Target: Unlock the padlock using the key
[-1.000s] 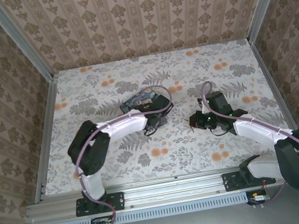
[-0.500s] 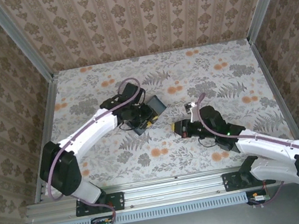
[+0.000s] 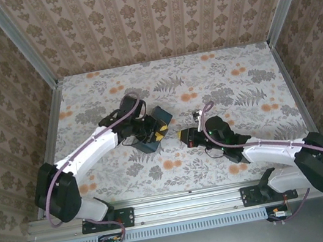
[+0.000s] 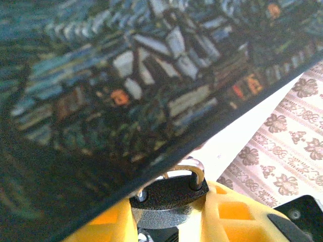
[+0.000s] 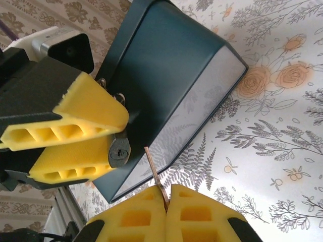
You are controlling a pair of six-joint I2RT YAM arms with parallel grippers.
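The tiny black padlock [image 4: 169, 197] sits pinched between my left gripper's [image 4: 169, 214] yellow fingers [image 4: 229, 212], its metal shackle [image 4: 194, 174] against the edge of the dark-blue box [image 4: 126, 75]. In the right wrist view the padlock [image 5: 119, 149] shows its keyhole end, held between the left gripper's fingers [image 5: 81, 113]. My right gripper [image 5: 166, 201] is shut on the thin key [image 5: 154, 171], whose tip points up, a short way right of the keyhole and apart from it. From above, the left gripper [image 3: 157, 134] and right gripper [image 3: 184, 137] face each other closely.
The dark-blue box [image 3: 156, 120] stands tilted on the floral table [image 3: 236, 83] right behind the padlock; its smooth side [image 5: 171, 75] is close to the key. Patterned walls [image 3: 150, 17] enclose the table. Open tabletop lies to the right [image 5: 272, 126].
My right gripper has moved left with the key toward the box. The left arm has swung round, and its gripper now holds the padlock at the box's front side, facing the key.
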